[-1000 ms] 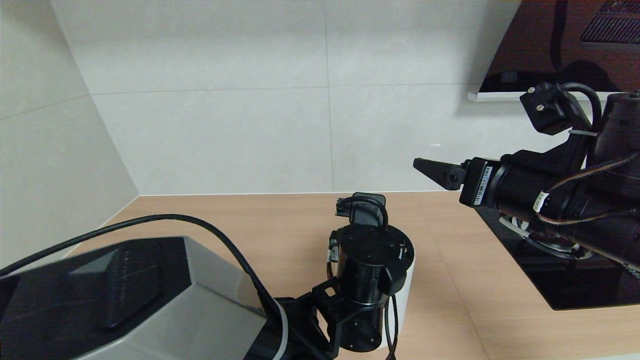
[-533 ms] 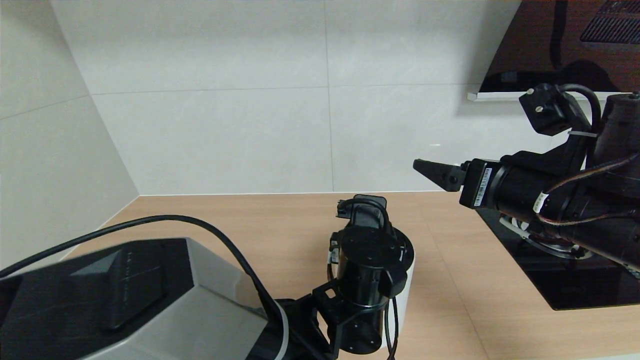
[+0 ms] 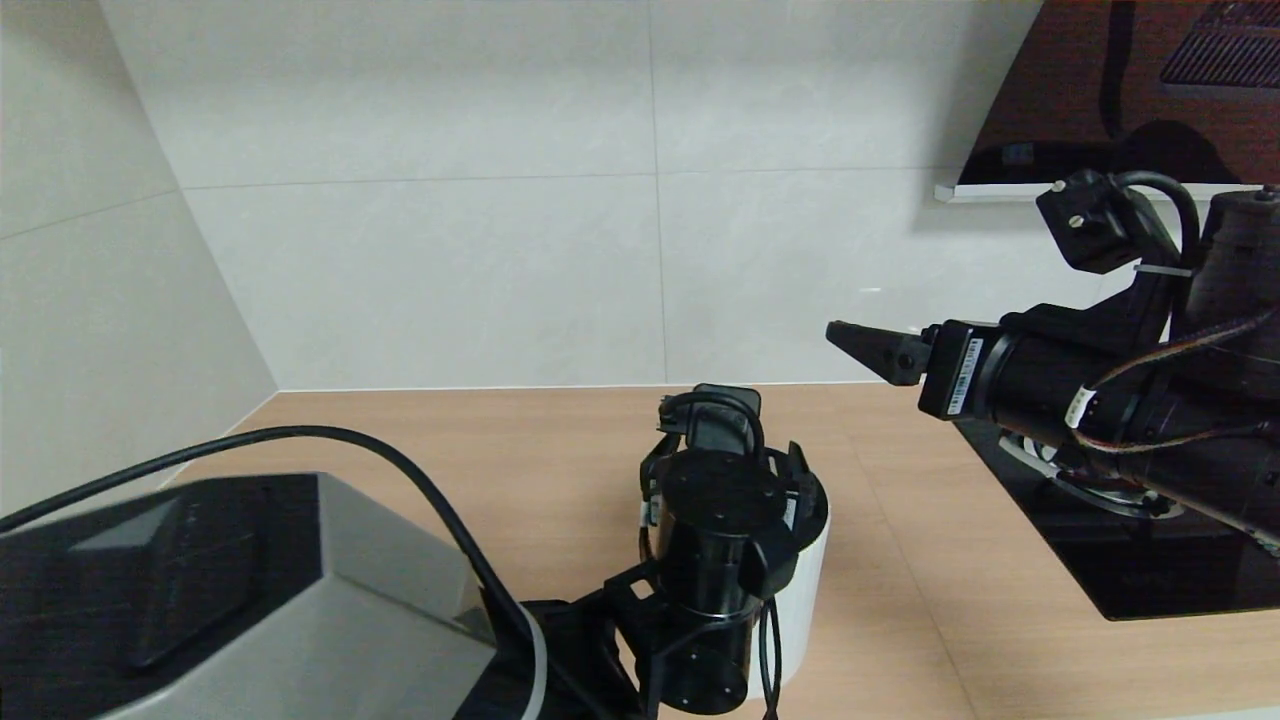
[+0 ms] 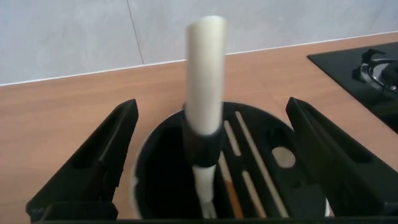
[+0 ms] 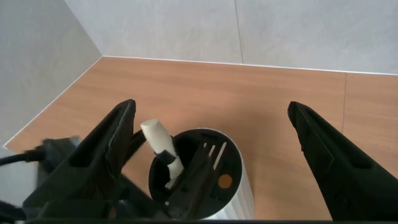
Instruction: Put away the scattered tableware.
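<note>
On the bench (image 3: 450, 440), a white utensil holder (image 3: 805, 590) is seen in the head view, with the hob (image 3: 1150, 570) well to the right of it. The left tool (image 3: 725, 462) is held straight above the holder's mouth, presumably so that a piece can go in upright. The right tool (image 3: 860, 345) is kept high and to the right of the holder, judged to be parked out of the way.

In the left wrist view, the left tool's jaws are spread wide on either side of a cream-handled utensil (image 4: 205, 81). The utensil is not touched and stands inside the holder beside empty slots, so it is judged already stowed.

In the right wrist view, the right tool is shown wide and empty, off to the right of the holder.
</note>
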Robot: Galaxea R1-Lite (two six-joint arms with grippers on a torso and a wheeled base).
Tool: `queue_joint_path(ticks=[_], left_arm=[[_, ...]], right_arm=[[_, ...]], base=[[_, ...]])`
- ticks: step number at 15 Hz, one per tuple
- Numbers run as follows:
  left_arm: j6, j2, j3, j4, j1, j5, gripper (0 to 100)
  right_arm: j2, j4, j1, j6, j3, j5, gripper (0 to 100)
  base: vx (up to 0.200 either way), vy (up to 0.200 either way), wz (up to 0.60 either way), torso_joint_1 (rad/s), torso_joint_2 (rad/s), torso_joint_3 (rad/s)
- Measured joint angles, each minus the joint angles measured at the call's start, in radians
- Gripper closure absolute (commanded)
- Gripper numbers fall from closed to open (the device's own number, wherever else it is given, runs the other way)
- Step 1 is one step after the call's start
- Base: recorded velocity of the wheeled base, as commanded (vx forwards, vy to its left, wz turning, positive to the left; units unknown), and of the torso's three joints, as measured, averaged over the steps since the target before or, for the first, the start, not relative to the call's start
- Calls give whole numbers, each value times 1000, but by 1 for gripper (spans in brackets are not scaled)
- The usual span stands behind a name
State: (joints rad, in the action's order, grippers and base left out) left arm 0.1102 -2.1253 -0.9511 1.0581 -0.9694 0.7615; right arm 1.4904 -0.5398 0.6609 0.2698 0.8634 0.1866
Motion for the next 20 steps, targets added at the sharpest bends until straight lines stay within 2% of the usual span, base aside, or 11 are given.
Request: queue_joint_path(ticks=[2, 4, 8, 11, 14, 15, 17, 20], left_arm=[[-5, 79, 41, -19, 15, -35, 0], [-9, 221, 90, -77, 44, -100, 0], [-9, 621, 189, -293, 120, -269, 0], [-8, 933, 256, -519, 265, -377, 0], [-10, 1244, 276, -840, 414, -425, 0], [-11, 1345, 270, -956, 467, -434, 0], [-23, 1511, 256, -1113, 564, -446, 0], [-66, 1709, 246, -1235, 680, -451, 0]], right_arm=[[-1, 1, -2, 0, -2, 3, 0], [-8, -6, -24, 0, -3, 6, 0], [-96, -9, -94, -7, -34, 10, 0], [-236, -3, -177, -29, -123, -2, 0], [-445, 32, -260, -45, -192, -35, 0], [-527, 84, -284, -56, -207, -41, 0], [-687, 236, -324, -79, -222, -46, 0], [-946, 499, -408, -146, -232, -43, 0]], base=[[0, 0, 0, 0, 0, 0], [0, 0, 0, 0, 0, 0], [0, 0, 0, 0, 0, 0], [0, 0, 0, 0, 0, 0], [0, 0, 0, 0, 0, 0], [0, 0, 0, 0, 0, 0], [0, 0, 0, 0, 0, 0], [0, 0, 0, 0, 0, 0]])
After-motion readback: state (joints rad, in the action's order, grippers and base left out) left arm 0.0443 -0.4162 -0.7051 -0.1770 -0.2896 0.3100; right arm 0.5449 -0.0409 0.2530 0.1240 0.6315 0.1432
